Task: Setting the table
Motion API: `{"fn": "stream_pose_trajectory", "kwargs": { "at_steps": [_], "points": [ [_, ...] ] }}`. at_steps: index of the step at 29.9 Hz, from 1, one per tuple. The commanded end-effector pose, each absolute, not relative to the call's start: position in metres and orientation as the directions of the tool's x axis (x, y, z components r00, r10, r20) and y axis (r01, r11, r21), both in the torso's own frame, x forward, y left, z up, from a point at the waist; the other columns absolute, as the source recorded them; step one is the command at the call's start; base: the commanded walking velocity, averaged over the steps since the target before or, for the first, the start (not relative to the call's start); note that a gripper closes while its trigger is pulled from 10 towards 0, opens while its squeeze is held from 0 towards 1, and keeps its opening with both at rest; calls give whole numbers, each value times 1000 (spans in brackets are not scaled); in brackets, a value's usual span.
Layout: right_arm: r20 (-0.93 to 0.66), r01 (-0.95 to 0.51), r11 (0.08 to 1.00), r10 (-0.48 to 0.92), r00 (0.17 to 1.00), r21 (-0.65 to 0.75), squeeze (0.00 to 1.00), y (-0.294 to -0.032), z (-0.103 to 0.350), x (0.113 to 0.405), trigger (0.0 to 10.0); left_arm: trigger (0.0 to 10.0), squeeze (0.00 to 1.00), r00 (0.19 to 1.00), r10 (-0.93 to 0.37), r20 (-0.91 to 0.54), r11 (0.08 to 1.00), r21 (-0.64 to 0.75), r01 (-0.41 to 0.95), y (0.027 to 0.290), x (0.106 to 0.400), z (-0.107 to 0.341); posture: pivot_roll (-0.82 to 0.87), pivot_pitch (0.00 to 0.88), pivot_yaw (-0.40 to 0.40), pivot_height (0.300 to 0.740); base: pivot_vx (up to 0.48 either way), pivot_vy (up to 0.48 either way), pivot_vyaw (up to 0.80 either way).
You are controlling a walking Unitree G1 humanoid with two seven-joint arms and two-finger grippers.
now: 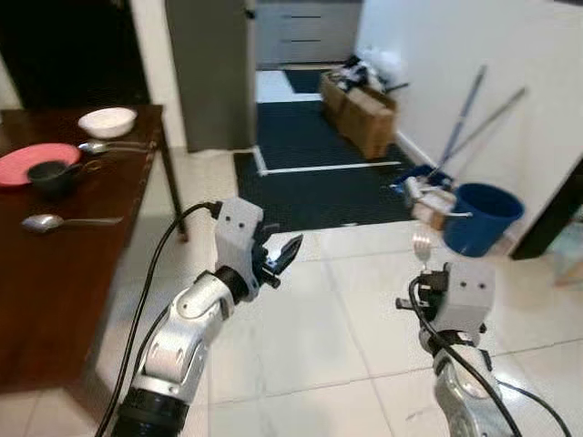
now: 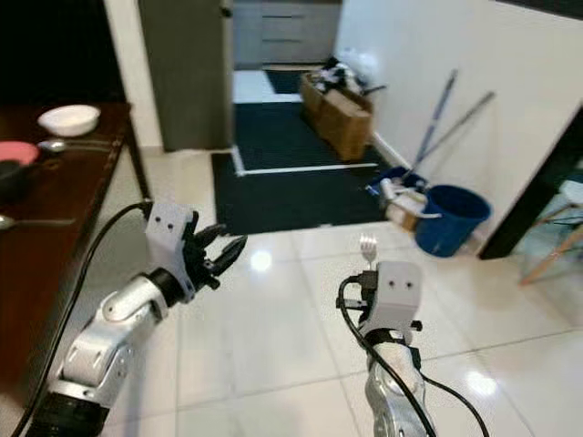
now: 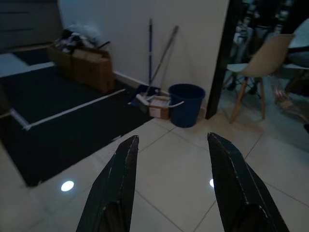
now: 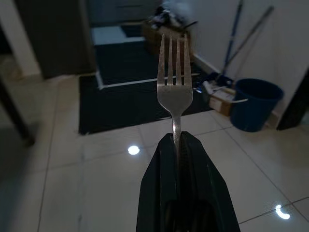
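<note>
Fork point(image 4: 174, 87) stands tines-up, its handle clamped between the right gripper point(image 4: 177, 140) fingers, low and right of centre in the head views, over the tiled floor point(image 1: 310, 309). The left gripper point(image 3: 174, 145) is raised at centre-left with its fingers apart and empty. The bench point(image 1: 64, 264) fills the left edge, carrying a red plate point(image 1: 27, 162), a dark cup point(image 1: 50, 173), a white bowl point(image 1: 107, 120) and two spoons, one point(image 1: 68, 221) near, one point(image 1: 109, 147) by the bowl. The fork probably belongs beside the plate, so the robot should turn left, keep the hold firm and the handle level on approach, and lower it onto bare wood without knocking the near spoon.
</note>
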State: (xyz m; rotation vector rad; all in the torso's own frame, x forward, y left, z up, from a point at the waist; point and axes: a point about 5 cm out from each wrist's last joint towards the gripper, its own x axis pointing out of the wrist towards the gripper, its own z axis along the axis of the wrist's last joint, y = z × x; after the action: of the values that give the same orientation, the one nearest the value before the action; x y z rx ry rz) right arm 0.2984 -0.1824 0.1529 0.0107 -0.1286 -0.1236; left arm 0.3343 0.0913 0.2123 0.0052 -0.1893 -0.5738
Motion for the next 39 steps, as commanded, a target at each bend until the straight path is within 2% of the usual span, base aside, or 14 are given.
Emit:
{"fn": "stream_pose_trajectory", "kwargs": {
  "at_steps": [1, 21, 39],
  "points": [
    [109, 109, 994, -111, 988, 27, 0, -179, 149, 297, 10000, 10000, 0, 834, -529, 157, 848, 55, 527, 96, 334, 207, 20, 49, 90, 740, 480, 0, -775],
    [109, 112, 993, -115, 987, 27, 0, -179, 149, 297, 10000, 10000, 0, 832, -532, 156, 846, 56, 530, 95, 335, 207, 19, 49, 93, 740, 480, 0, -747],
    [128, -34, 999, 30, 991, 28, 0, -158, 155, 301, 10000, 10000, 0, 869, -482, 114, 876, 64, 477, 112, 330, 193, 34, 41, 88, 740, 480, 0, 0]
  ]
}}
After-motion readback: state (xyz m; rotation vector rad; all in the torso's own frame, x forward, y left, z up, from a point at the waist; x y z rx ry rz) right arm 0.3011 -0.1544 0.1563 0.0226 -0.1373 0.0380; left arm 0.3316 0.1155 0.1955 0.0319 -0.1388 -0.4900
